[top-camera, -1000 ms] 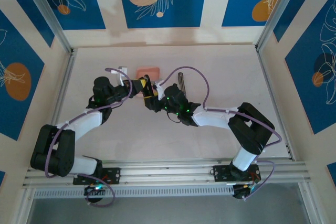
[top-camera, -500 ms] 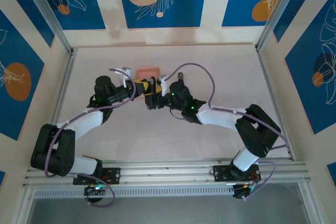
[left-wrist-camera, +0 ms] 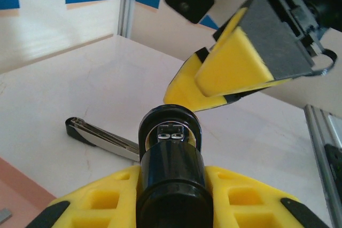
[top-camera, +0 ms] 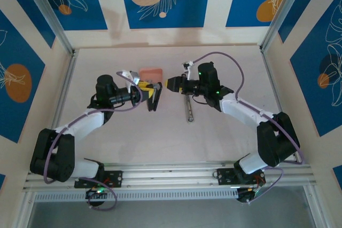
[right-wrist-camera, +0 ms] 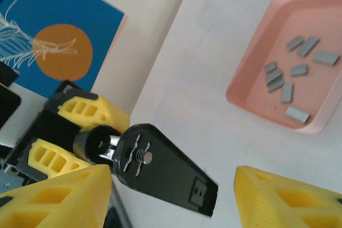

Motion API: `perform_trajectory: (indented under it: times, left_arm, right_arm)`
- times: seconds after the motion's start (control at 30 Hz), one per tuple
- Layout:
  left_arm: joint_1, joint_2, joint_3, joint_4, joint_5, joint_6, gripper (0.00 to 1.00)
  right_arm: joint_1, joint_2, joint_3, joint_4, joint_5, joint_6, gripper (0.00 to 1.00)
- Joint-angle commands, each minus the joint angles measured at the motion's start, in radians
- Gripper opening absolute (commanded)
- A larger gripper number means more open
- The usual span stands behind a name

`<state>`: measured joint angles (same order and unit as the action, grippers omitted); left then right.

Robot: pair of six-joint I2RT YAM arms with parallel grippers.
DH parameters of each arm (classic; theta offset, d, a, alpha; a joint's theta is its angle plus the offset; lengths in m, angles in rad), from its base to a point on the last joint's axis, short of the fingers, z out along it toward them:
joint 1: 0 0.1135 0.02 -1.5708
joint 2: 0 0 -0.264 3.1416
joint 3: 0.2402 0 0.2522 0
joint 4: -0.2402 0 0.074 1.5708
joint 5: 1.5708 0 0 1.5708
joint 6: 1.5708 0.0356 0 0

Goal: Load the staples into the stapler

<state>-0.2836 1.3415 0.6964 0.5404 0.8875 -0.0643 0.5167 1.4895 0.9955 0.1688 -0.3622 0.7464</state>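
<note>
Currently, a black stapler [top-camera: 153, 97] is held off the surface [top-camera: 235, 68] near the middle of the scene, pinched in the left pincer [top-camera: 145, 92], whose yellow fingers are pressed against its sides. The right pincer [top-camera: 172, 84] is seen just to the right of the stapler, with its fingers spread and nothing between them. In the right wrist view, the stapler's long black arm is seen jutting out past the left pincer's grip.

The staples [right-wrist-camera: 298, 70], a handful of small grey strips, are scattered loose in a salmon-pink tray [right-wrist-camera: 251, 57], which is set on the surface just beyond the stapler, on the far side. A long metal bar [top-camera: 188, 105] with a black end is laid flat on the surface to the right of the stapler, under the right arm. Whether it belongs to the stapler cannot be told.

The step in hand is judged to be bringing the free right pincer to the stapler to work on it. For this to be done well, the stapler is best held level and steady by the left pincer. Later, one strip should be singled out, preferably one lying apart from its neighbours. It should be gripped lightly by its long edges, so that it is neither crushed nor flicked away. The tray's raised wall should be cleared on the way in and out.
</note>
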Motion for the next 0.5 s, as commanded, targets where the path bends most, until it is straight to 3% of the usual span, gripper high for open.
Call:
perform_trajectory:
  times: [0.0, 0.27, 0.47]
  left_arm:
    - [-0.011, -0.059, 0.051, -0.027, 0.079, 0.138, 0.0]
    - [-0.022, -0.079, 0.058, -0.08, 0.067, 0.184, 0.0]
    - [-0.033, -0.076, 0.061, -0.064, 0.058, 0.172, 0.0]
  right_arm:
    - [0.01, 0.025, 0.066, -0.088, -0.131, 0.023, 0.61]
    - [0.028, 0.091, 0.155, -0.178, -0.177, -0.015, 0.56]
    - [0.029, 0.099, 0.154, -0.212, -0.155, -0.018, 0.44]
